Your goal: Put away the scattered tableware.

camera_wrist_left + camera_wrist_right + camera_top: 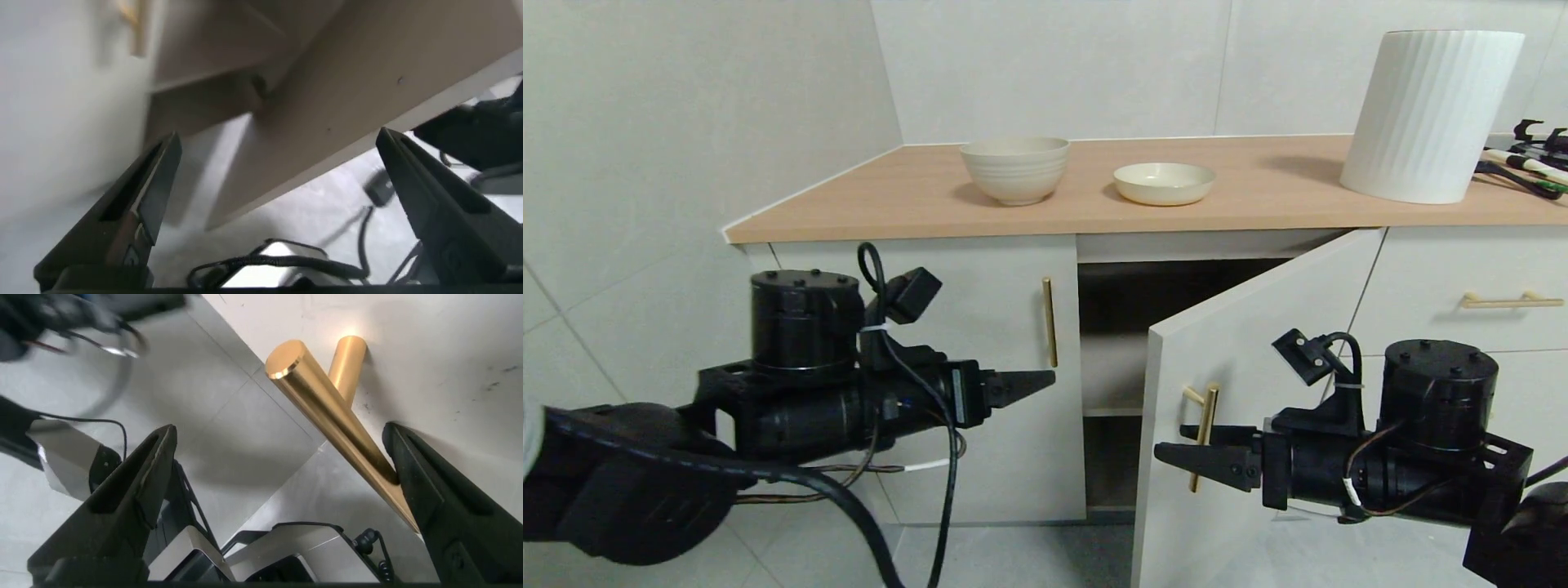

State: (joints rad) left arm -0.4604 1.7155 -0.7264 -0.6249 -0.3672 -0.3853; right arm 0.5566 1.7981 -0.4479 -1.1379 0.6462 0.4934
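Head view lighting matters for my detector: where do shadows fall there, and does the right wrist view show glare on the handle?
Head view: soft shadows lie on the counter left of the bowl, the shallow dish and the ribbed container; the open cabinet's inside is dark. Right wrist view: the brass handle, by the open right claw, has a mild sheen on its round end.

The counter (1258, 196) and cabinet door (1241, 327) are viewed from above by the head camera. Close up, the door is seen between the left gripper's (278, 139) jaws, its handle (343, 433) between the right gripper's (279, 431). The door is shared by all 3.
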